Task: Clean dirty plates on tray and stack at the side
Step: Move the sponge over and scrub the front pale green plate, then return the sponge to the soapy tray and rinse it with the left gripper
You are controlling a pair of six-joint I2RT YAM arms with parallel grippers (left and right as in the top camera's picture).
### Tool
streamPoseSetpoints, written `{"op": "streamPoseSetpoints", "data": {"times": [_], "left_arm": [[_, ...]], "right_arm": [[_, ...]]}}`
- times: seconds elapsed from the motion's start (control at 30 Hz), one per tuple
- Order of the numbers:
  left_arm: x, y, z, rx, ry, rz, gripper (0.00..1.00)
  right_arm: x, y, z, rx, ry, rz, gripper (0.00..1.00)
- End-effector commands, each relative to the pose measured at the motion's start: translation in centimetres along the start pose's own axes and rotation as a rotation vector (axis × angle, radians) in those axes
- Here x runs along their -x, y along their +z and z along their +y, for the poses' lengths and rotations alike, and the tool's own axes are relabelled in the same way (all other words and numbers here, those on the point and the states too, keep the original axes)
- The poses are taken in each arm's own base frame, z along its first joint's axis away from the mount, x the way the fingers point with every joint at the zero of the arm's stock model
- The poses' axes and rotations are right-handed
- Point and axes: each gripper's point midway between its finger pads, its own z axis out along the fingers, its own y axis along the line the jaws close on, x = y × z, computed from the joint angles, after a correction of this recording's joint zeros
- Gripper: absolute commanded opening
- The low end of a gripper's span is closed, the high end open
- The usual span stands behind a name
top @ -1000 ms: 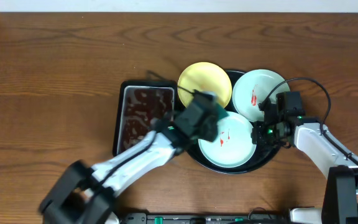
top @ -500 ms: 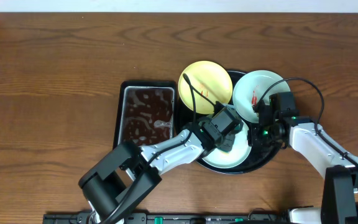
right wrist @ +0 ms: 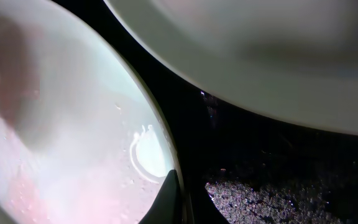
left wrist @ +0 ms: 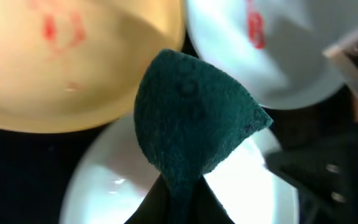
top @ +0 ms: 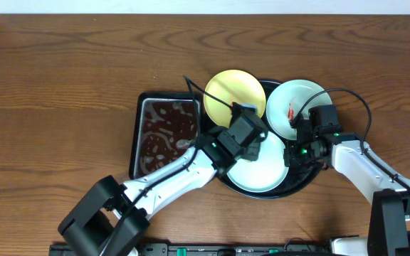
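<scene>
Wiping step in hand: left gripper, clamped on green sponge, hangs over front plate in tray, arm reaching in from tray's front-left. Closed right gripper sits at tray's right, by that plate's rim. At tray's back, yellow plate and rear plate carry red smears; in my judgement the sponge is needed there next.

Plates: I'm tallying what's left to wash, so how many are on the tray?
3. A yellow plate at the tray's back left, a mint plate back right, a second mint plate in front, partly under the sponge. No others seem hidden.
</scene>
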Motion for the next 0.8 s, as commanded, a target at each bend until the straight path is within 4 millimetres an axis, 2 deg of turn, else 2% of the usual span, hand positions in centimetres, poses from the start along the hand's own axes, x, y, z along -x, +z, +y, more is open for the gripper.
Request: {"op": "streamPoseSetpoints", "data": {"times": [0.0, 0.1, 0.2, 0.3, 0.47, 0.63, 0.77], "left_arm": [[-1.6, 1.7, -1.1, -0.018, 0.010, 0.032, 0.07], [-2.8, 3.5, -0.6, 0.001, 0.016, 0.059, 0.07], [-4.4, 4.9, 1.2, 0.062, 0.015, 0.114, 0.07], [-4.8, 4.8, 2.2, 0.089, 0.016, 0.140, 0.07], [-3.2, 2.4, 3.0, 0.097, 0.024, 0.125, 0.07], [0.1, -1.6, 3.6, 0.080, 0.023, 0.047, 0.07], [2.2, -4.3, 5.6, 0.099, 0.023, 0.004, 0.07]], "right_arm": [[0.3, 0.0, -0.3, -0.023, 0.002, -0.008, 0.01], [0.3, 0.0, -0.3, -0.024, 0.002, -0.008, 0.01], [0.3, 0.0, -0.3, -0.024, 0.002, -0.007, 0.01], [0.3, 0.0, -0.3, -0.024, 0.002, -0.007, 0.01], [0.3, 0.0, -0.3, -0.024, 0.002, -0.008, 0.01], [0.3, 0.0, -0.3, -0.024, 0.002, -0.008, 0.01], [0.3, 0.0, -0.3, -0.024, 0.002, -0.008, 0.01]]}}
